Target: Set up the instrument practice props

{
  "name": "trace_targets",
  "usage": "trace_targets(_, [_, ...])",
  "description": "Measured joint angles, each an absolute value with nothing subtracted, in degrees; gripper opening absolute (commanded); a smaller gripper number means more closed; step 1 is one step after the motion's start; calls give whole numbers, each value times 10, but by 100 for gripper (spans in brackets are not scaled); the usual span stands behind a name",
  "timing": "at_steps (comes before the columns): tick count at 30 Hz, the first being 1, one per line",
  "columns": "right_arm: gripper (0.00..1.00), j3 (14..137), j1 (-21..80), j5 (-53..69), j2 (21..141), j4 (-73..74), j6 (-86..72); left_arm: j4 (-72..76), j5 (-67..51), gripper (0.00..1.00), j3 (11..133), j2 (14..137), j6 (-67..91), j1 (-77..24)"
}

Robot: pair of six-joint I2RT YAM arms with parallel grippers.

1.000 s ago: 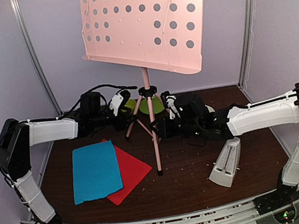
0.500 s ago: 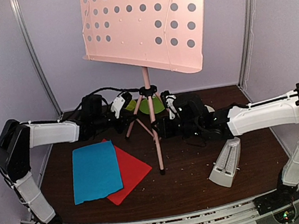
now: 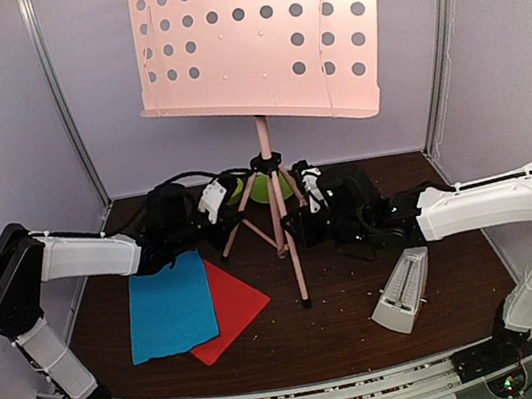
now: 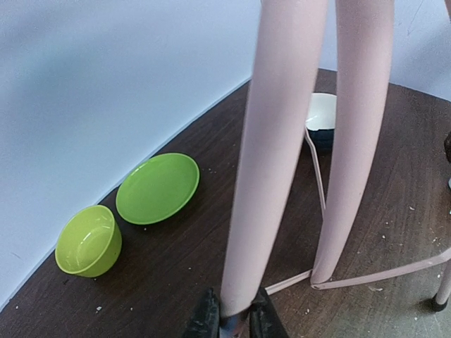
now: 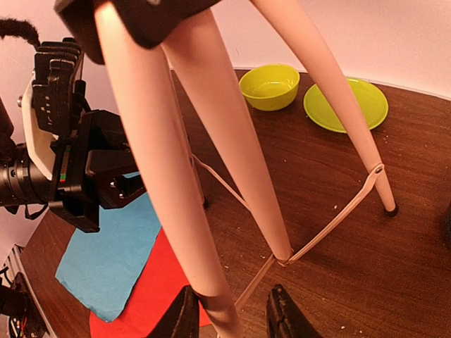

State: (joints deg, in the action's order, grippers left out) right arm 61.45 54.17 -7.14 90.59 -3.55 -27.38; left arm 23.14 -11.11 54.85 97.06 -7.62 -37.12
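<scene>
The pale pink music stand stands mid-table on its tripod. My left gripper is shut on the stand's left leg, about midway up, seen in the left wrist view. My right gripper is open with a front leg between its jaws; the leg touches one finger and a gap shows on the other side, as the right wrist view shows. The blue sheet lies over the red sheet at front left. The cream metronome stands at front right.
A green plate and a green bowl sit by the back wall behind the tripod. A white-and-dark bowl sits further right at the back. Crumbs dot the dark table. Walls close in at left, right and back.
The stand has shifted: its desk has turned to face the camera more squarely, and its front foot has moved right. Both grippers have moved with the legs.
</scene>
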Motion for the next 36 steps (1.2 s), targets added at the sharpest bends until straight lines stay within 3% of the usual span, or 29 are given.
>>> trace_targets(4, [32, 605, 540, -71, 894, -32, -264, 242, -107, 0, 534, 961, -73, -378])
trace_targets(9, [32, 601, 538, -72, 889, -29, -252, 234, -112, 37, 533, 957, -79, -379])
trace_targets(14, [43, 582, 534, -73, 875, -39, -242, 211, -129, 46, 539, 956, -86, -379])
trace_targets(22, [47, 575, 529, -72, 874, -44, -238, 178, -168, 45, 614, 999, -116, -376])
trace_targets(30, [41, 587, 529, -71, 888, -39, -240, 149, -176, 22, 634, 1022, -132, -374])
trace_targets(36, [28, 614, 529, -75, 910, -23, -234, 176, -148, 8, 613, 1014, -128, -374])
